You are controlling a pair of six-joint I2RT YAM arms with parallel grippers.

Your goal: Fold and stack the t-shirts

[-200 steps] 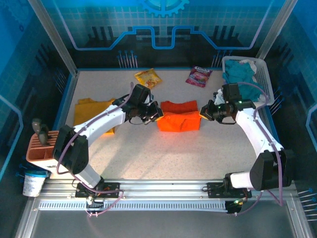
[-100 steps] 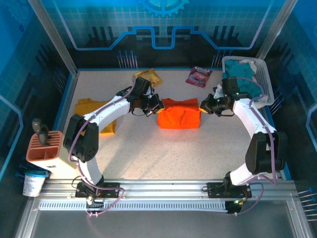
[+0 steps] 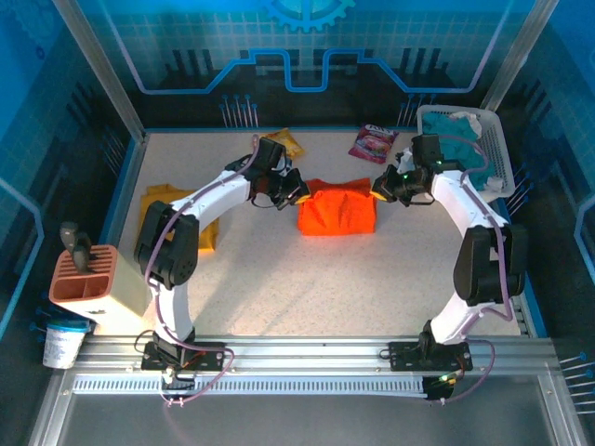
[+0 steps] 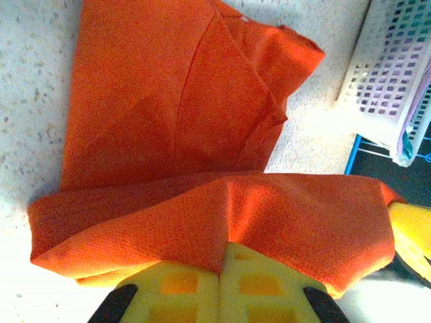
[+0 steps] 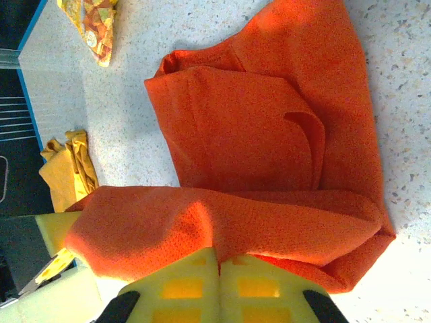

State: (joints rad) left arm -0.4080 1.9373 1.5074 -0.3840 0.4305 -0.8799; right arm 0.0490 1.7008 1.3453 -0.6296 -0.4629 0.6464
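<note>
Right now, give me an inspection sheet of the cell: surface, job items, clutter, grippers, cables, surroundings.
Surface: speckled table top, no spills seen.
Job's things: orange t-shirt at mid-table, partly folded, one layer lifted at both ends; yellow t-shirt bunched at the left edge, apart from it.
Clutter: yellow snack packet and pink snack packet along the far edge.
Grippers: left gripper and right gripper each shut on the orange t-shirt.
Cables: purple cable runs along each arm; no snag seen.
Surroundings: white basket holding teal cloth at far right; tool holder and white cup near left.
</note>
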